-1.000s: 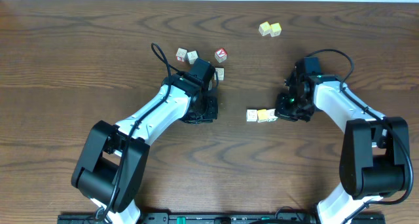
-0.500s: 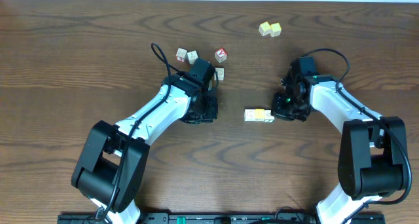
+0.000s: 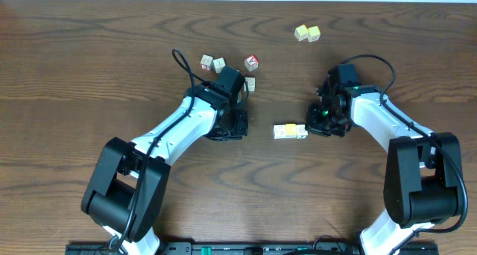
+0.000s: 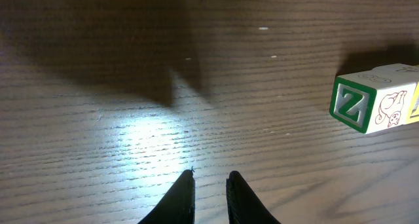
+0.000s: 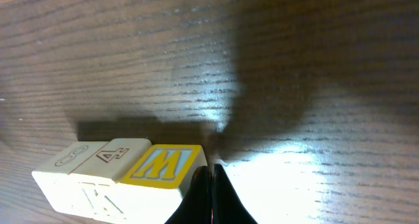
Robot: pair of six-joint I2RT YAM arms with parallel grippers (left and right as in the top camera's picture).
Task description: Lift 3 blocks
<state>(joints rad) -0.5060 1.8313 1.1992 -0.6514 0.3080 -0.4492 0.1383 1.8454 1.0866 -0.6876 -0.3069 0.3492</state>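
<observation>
Three blocks (image 3: 289,131) lie end to end in a short row on the counter (image 3: 89,61), faces touching, between the two arms and nearer the right one. From the right wrist, the near end cube has a yellow W face (image 5: 160,165) on its far side, with two pale cubes beyond it. From the left wrist, the far end shows a green-framed Z face (image 4: 353,105).

These look like small painted wooden cubes: light, stiff, not fragile, but smooth-faced and likely to slide. Nothing joins them, so a row lifted as one would probably hold only by pressure along its length. The two outer end faces seem the places to press, squarely and in line, or the middle cube may drop out or the row buckle.

The right jaws are pressed shut with nothing between them, their tip right against the W cube's end; whether they truly touch it is hard to tell. The left jaws stand a narrow gap apart, hold nothing, and sit low over bare wood, well short of the Z end.

The counter is dark, grained wood, flat and slightly glossy under the wrist lights, so cubes will probably skid if pushed. Farther off are a pair of yellow cubes (image 3: 307,33), a red-faced cube (image 3: 252,62) and some pale cubes (image 3: 212,63), all well apart from the row.
</observation>
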